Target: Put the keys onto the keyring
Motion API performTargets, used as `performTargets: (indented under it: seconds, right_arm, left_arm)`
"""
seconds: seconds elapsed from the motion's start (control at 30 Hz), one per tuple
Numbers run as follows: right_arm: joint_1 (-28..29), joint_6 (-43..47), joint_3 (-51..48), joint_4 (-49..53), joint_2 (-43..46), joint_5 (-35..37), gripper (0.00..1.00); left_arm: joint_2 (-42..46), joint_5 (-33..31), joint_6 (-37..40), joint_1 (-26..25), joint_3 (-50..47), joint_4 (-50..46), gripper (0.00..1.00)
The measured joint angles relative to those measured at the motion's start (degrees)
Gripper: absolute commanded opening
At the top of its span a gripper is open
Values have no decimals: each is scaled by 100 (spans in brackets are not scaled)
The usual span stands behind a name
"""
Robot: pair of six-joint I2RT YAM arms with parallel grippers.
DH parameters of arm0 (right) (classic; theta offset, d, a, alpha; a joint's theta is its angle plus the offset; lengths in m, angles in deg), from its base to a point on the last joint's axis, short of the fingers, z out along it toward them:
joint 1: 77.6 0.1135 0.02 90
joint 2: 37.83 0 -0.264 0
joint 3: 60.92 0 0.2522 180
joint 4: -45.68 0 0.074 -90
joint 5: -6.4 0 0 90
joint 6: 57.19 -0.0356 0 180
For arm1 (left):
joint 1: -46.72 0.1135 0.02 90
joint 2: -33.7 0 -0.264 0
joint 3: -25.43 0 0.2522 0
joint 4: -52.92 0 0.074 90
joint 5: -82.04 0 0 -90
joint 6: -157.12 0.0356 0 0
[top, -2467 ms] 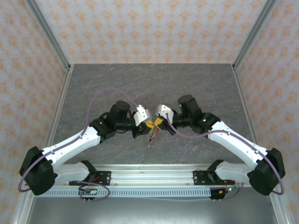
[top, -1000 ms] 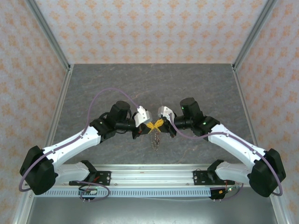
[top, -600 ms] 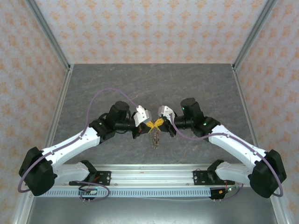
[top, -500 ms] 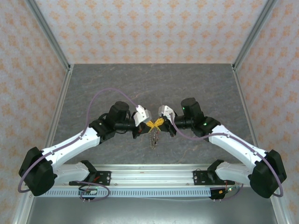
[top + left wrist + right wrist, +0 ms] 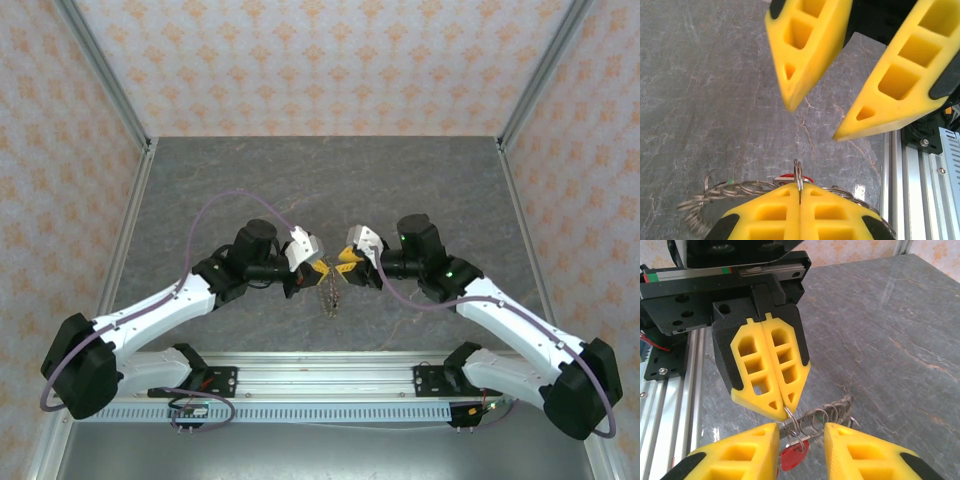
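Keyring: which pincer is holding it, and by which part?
The left pincer, shut, pinches the keyring by a thin wire loop; the right pincer is open, holding nothing.

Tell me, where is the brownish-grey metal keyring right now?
In the right wrist view, the brownish-grey metal keyring is mid-frame, pinched by the shut left gripper, with the right gripper's open yellow fingers either side.

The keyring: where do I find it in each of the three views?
Top external: keyring at the centre, between left claw and right claw.
Left wrist: keyring at bottom edge, pinched by the shut left claw.
Right wrist: keyring lower centre, under the left claw's tip, inside the open right claw.
Shared landmark: the left claw's shut yellow fingers.
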Motion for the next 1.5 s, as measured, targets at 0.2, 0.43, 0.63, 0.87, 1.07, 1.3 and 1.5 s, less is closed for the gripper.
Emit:
performTargets:
  seconds: [0.2,0.43,0.63,0.87,1.07,1.3,1.5]
  right_arm:
    - [0,-7,-68,28,-66,-24,19]
    - [-2,-48,-68,-20,-525,-208,13]
    - [-2,-98,-68,-175,-787,-293,10]
    - [0,-136,-109,-201,-890,-385,8]
    - [0,-136,-190,-201,-887,-396,8]
    - [4,-155,-210,-181,-822,-308,15]
    - [4,-149,-212,-203,-411,153,15]
  left_arm:
    - [-87,2,-92,0,-2,105,0]
    - [-103,-2,-140,2,-11,214,0]
    - [-114,-44,-199,2,-52,210,0]
    - [-153,-52,-240,11,-52,234,0]
    - [-162,-76,-260,11,-116,341,0]
    - [-184,-149,-262,7,-170,527,0]
    - [-184,-149,-260,7,-264,575,0]
